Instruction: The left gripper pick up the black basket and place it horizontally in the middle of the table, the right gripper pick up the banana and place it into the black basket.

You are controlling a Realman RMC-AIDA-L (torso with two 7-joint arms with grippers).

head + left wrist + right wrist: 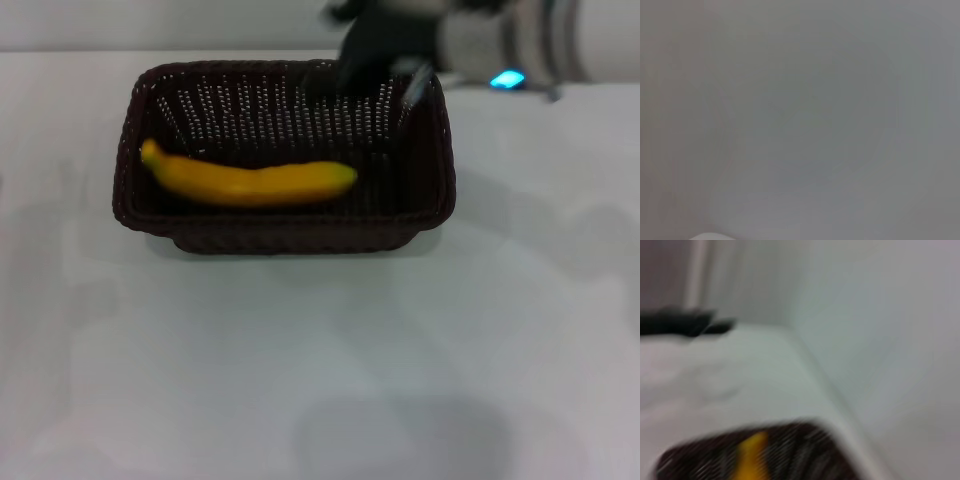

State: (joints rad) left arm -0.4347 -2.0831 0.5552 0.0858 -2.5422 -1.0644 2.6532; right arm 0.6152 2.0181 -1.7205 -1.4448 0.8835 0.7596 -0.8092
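The black basket [284, 156] is seen lying horizontally on the white table [320, 360], near its middle and toward the far side in the head view. The banana [248, 183] is laid inside the basket, lengthwise along the near wall, with its stem end pointed to the robot's left.

The right gripper [372, 62] is held above the basket's far rim, toward the right corner, on its white and grey arm; whether its fingers are open or closed cannot be told from the blur.

In the right wrist view, the basket [790, 450] and banana [751, 455] are partly shown. The left gripper is seen at the left edge of that view.
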